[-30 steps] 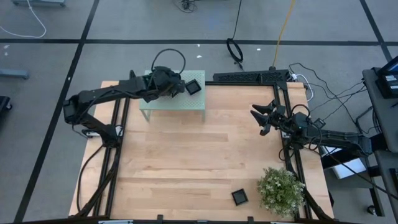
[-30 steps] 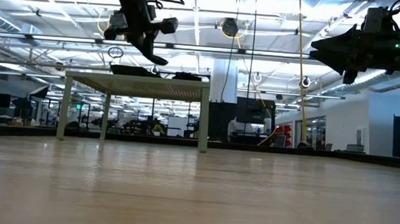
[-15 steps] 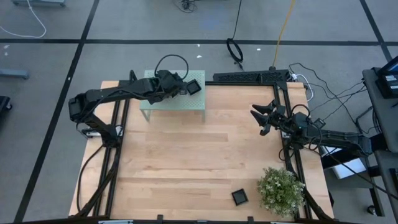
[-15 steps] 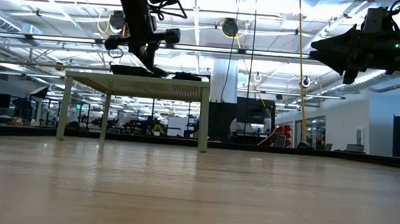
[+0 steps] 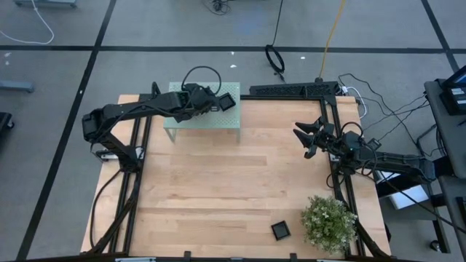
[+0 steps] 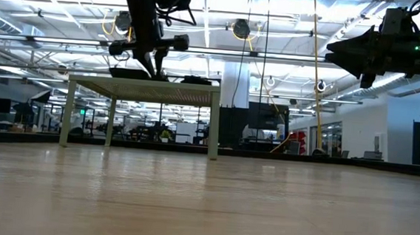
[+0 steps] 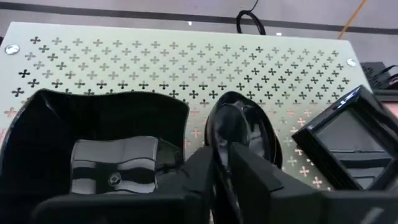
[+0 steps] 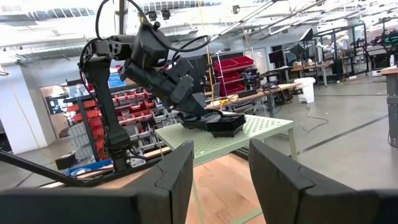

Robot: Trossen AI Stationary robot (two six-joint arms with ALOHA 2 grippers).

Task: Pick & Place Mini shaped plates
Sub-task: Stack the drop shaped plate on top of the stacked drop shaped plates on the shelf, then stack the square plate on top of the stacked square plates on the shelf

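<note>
– Where is the left claw (image 7: 229,169)?

– Over the green platform (image 5: 218,125) at the far side of the tabletop (image 5: 218,189). A black teardrop plate (image 7: 241,129) sits between its fingers, with the rim running into the gap. I cannot tell whether the claw is grasping the plate or has let go.

– What lies around it?

– Just beside the teardrop plate is a wavy-rimmed dish (image 7: 43,134), the largest piece there. A smaller plate (image 7: 113,163) lies inside it. On the teardrop plate's other side, a square plate (image 7: 348,140) rests on the platform near its corner. The right wrist view shows the black pieces bunched low on the platform top, under the left arm.

– Any plates off the platform?

– One loose square plate (image 5: 281,231) lies on the near part of the tabletop, just beside a potted plant (image 5: 329,222).

– And the right claw (image 5: 306,140)?

– It hangs above the tabletop's right edge, well apart from the platform. Its fingers are spread with nothing between them.
</note>
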